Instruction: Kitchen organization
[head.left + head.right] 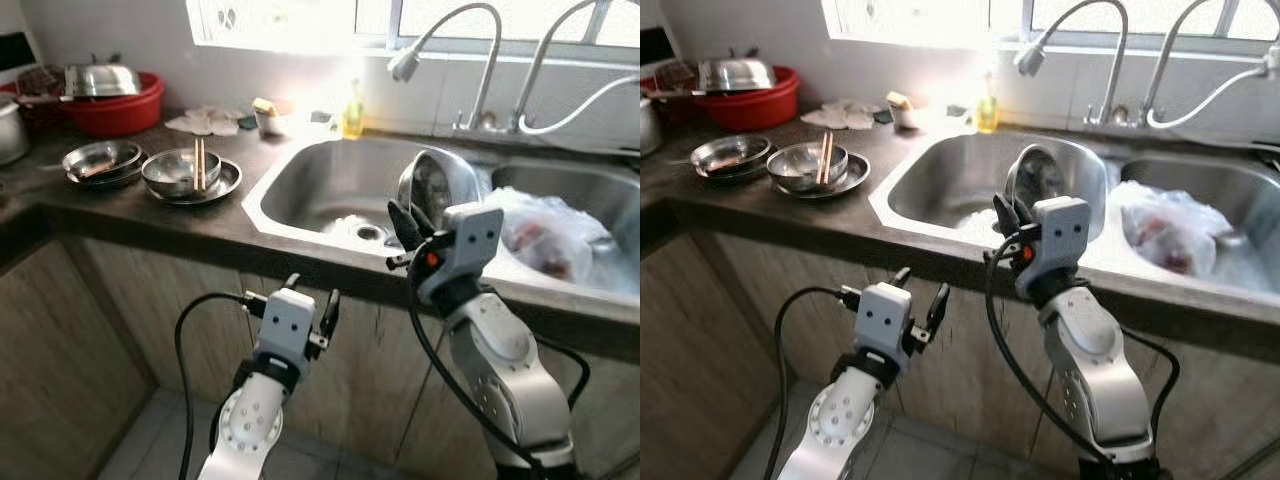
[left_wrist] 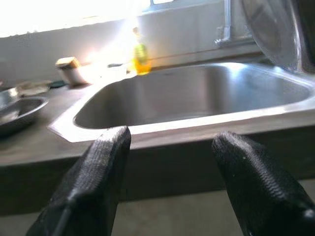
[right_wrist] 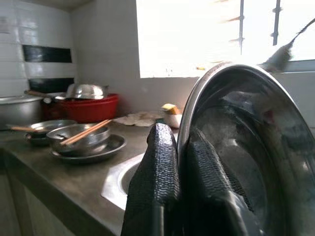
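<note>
Kitchen counter [image 1: 150,225], dark stone, double steel sink [image 1: 330,185] under a bright window [image 1: 280,20], wood cabinet fronts below. Right gripper [image 1: 408,222] is over the front edge of the left basin, fingers pinched narrow on the rim of a steel bowl [image 1: 437,183]; bowl is held on edge, upright, hollow side facing the robot, raised above the basin. Wrist cam confirms: one finger [image 3: 160,169] on each side of the rim, in contact. Left gripper [image 1: 310,305] sits low, just in front of the counter edge at about counter height, fingers [image 2: 101,162] spread wide, holding nothing, pointed at the sink front. Right basin holds a crumpled plastic bag [image 1: 550,235] with something reddish inside. Two goose-neck taps [image 1: 470,60] behind the sinks, a yellow soap bottle [image 1: 353,112] on the ledge beside them. On the counter left of the sink: a steel bowl on a plate with chopsticks [image 1: 199,163] laid across it, just beside that a second stack of steel dishes [image 1: 100,162]. Farther back, a red basin [image 1: 120,105] with a steel lid [image 1: 100,80] on top, and a small cup with a sponge [image 1: 268,112] near the window.
</note>
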`<state>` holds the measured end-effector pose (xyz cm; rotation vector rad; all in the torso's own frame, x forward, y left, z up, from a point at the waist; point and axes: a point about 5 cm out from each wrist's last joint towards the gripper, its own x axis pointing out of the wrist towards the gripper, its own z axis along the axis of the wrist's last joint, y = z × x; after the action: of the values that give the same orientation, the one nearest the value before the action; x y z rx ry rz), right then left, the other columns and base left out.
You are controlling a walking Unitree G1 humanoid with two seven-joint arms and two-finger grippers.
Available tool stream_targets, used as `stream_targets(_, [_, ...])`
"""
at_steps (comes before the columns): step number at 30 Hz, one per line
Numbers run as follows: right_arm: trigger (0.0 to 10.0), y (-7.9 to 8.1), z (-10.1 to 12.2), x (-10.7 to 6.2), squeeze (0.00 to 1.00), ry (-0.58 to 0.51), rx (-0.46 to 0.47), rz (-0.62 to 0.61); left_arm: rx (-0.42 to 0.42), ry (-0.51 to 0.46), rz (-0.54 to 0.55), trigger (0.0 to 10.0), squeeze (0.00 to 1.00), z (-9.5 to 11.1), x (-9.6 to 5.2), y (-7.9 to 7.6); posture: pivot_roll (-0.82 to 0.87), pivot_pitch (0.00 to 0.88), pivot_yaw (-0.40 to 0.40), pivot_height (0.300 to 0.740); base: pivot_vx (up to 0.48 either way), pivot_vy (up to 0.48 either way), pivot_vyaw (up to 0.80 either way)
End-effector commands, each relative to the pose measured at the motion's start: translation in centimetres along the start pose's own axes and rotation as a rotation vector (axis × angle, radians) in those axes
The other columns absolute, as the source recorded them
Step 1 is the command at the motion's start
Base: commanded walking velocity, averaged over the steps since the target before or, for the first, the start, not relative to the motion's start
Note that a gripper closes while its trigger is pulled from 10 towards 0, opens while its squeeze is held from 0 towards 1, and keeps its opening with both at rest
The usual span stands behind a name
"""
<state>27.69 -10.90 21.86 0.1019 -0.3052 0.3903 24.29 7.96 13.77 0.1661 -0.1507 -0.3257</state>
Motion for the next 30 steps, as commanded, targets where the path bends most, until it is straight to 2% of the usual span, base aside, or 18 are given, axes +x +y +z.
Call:
stream_targets(1, [10.0,0.6,0.4,0.3,0.0,-0.019,-0.005,0.033,0.013,0.005,0.012,10.0,0.0,-0.1,0.0,0.3,0.18,0.0,-0.047,0.74,0.349,0.0,0.0])
stream_targets(5, [10.0,0.6,0.2,0.2,0.0,-0.01,-0.024,0.045,0.016,0.006,0.01,10.0,0.0,-0.1,0.0,0.3,0.18,0.0,-0.045,0.74,0.347,0.0,0.0])
stream_targets(10, [10.0,0.6,-0.1,0.2,0.0,-0.005,-0.021,0.045,0.014,-0.005,0.024,10.0,0.0,0.1,0.1,0.5,0.18,0.0,-0.043,0.74,0.34,0.0,0.8])
stream_targets(13, [10.0,0.6,-0.2,0.3,0.0,0.0,0.009,0.044,0.013,-0.007,0.02,10.0,0.0,0.1,0.2,0.5,0.18,0.0,-0.046,0.74,0.337,0.0,0.0])
stream_targets(19, [10.0,0.1,-0.1,0.5,0.0,0.007,0.01,0.034,0.009,0.007,0.015,10.0,0.0,-0.2,0.0,0.2,0.18,0.0,-0.049,0.74,0.336,0.0,0.0])
stream_targets(24, [10.0,-0.6,-0.4,0.9,0.0,0.034,-0.017,0.025,0.007,0.01,0.016,10.0,0.0,-0.2,-0.1,0.1,0.18,0.0,-0.054,0.74,0.338,0.0,0.0])
stream_targets(30, [10.0,-1.7,-1.3,1.8,0.0,0.133,-0.091,0.021,0.008,0.013,0.019,10.0,0.0,-0.2,-0.1,0.1,0.18,0.0,-0.06,0.74,0.336,0.0,0.0])
